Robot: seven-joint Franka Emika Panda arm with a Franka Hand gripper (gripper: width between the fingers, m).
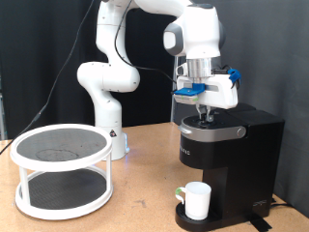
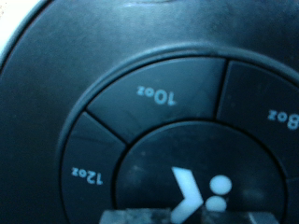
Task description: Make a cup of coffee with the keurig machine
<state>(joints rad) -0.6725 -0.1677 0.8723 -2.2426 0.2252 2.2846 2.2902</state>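
Exterior view: keurig machine (image 1: 230,153), black and boxy, lid down, standing at the tabletop's right edge near the front corner. Cup (image 1: 197,200), white with green handle, seated upright on the machine's round drip base, directly under the brew head, handle turned toward the exterior view's left. Gripper (image 1: 204,116) lowered vertically over the silver-ringed top panel, fingertips at or touching the panel; finger spread not discernible here, seemingly narrow. White arm rising behind, base towards the tabletop's back edge. Two-tier round rack (image 1: 62,168), white frame with dark mesh shelves, at the tabletop's left edge, well apart from the machine. Wrist view: close on the panel, filled by the button ring, with segments marked 10oz (image 2: 157,94), 12oz (image 2: 87,174) and 8oz (image 2: 283,116) around a central brew button (image 2: 198,187) bearing a white emblem. Blurred fingertip edge at the frame border, just beside the central button; gap between fingers impossible to tell. Handling judgement: machine heavy, rigid, unlikely to shift under a press; buttons shallow, wanting a light straight-down touch. Cup light, stiff, glossy and likely slippery, probably breakable; best taken across the rim wall or by the handle.
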